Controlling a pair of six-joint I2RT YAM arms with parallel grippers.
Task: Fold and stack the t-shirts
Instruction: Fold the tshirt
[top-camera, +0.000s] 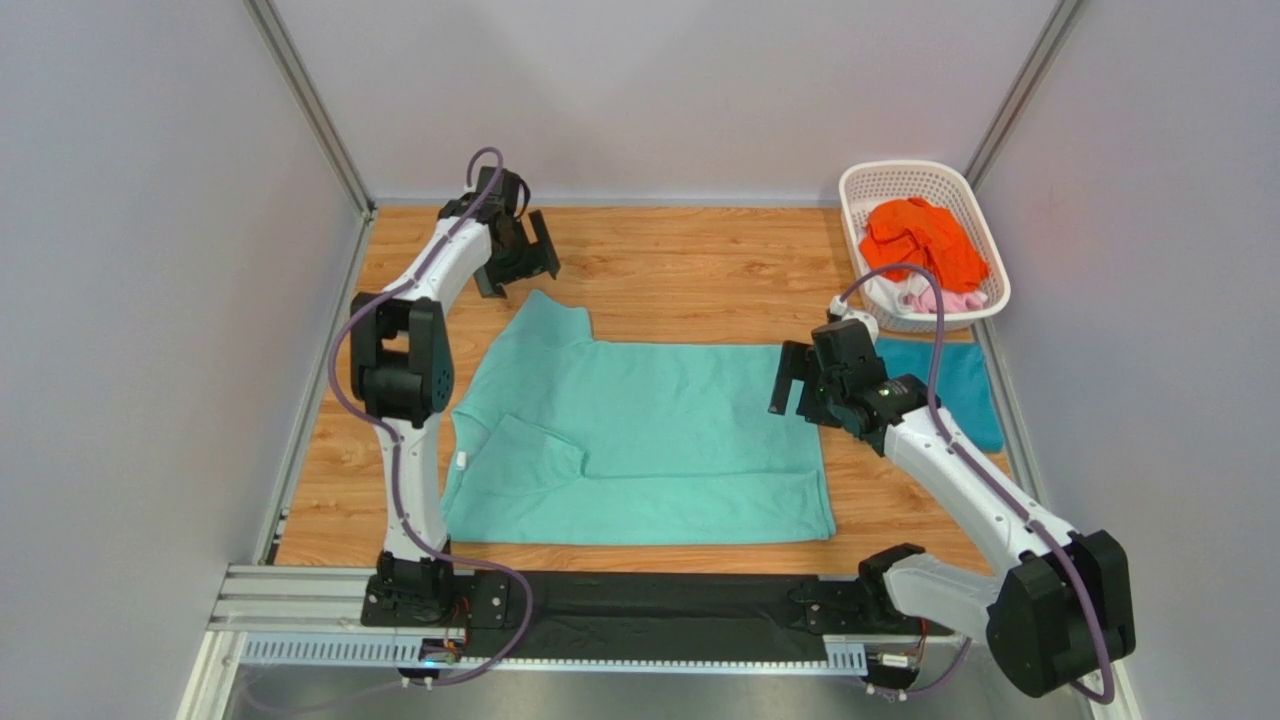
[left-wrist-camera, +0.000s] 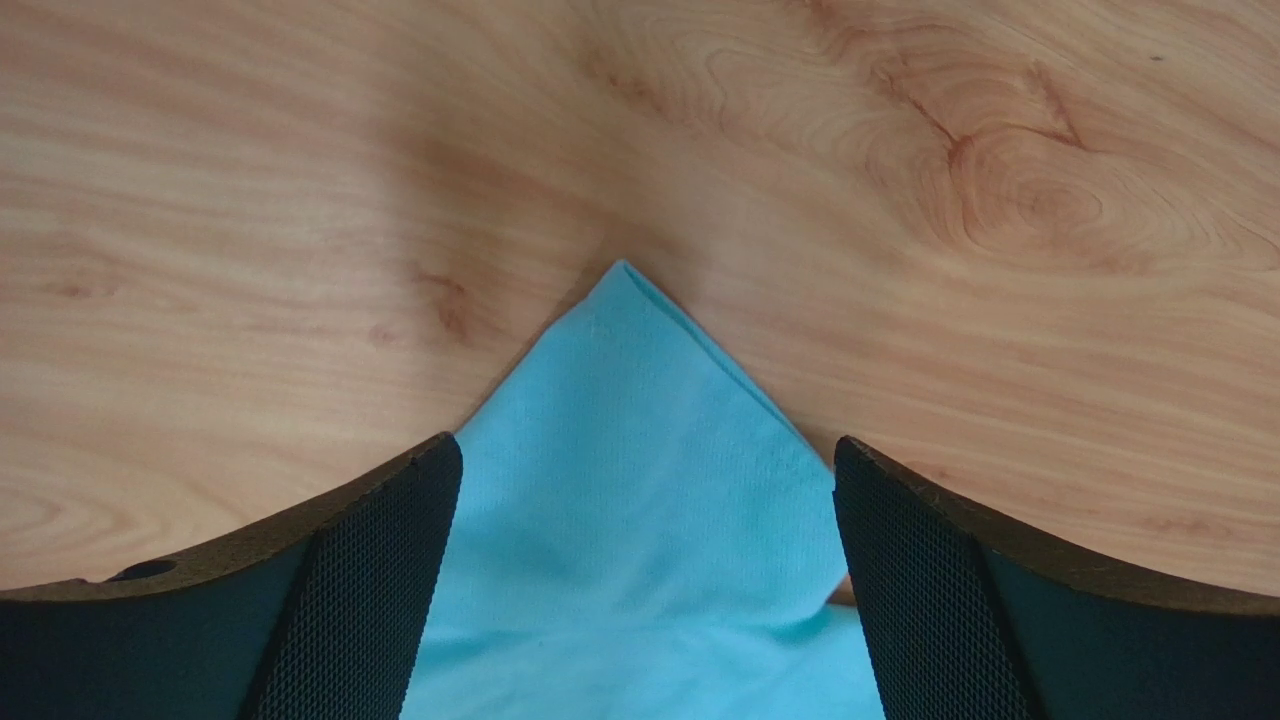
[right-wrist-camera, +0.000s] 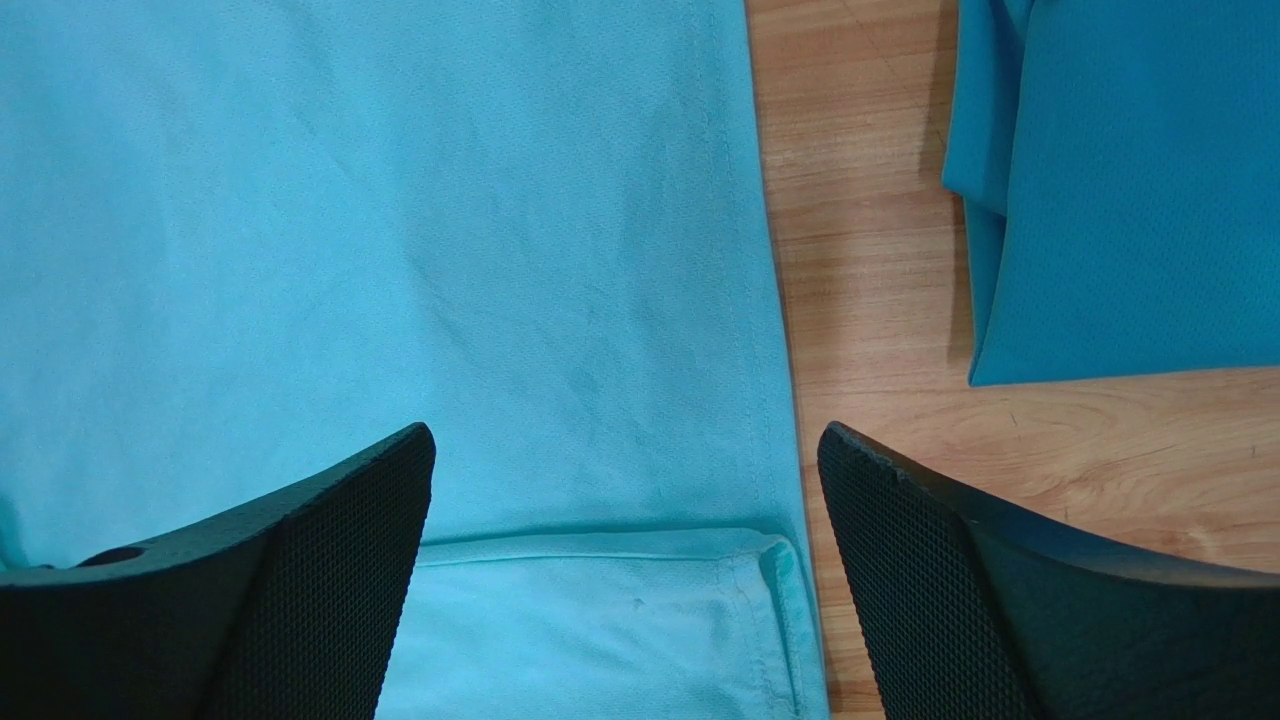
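White basket (top-camera: 852, 210) far right, orange t-shirt (top-camera: 920, 237) on pink and white t-shirts (top-camera: 906, 302) inside, mint green t-shirt (top-camera: 661, 435) on the table (top-camera: 676, 255), teal blue t-shirt (top-camera: 962, 383) beside it, left claw (left-wrist-camera: 646, 450) wide open over a mint corner, right claw (right-wrist-camera: 624, 443) wide open over the mint edge, both empty

The darker teal blue folded t-shirt (top-camera: 969, 398) on the right of the desk (top-camera: 676, 270) is partly hidden behind the right arm (top-camera: 962, 473). In the white plastic lattice basket (top-camera: 902, 168), pink and white cloth (top-camera: 899, 305) lies mostly buried under the crumpled orange t-shirt (top-camera: 920, 240).
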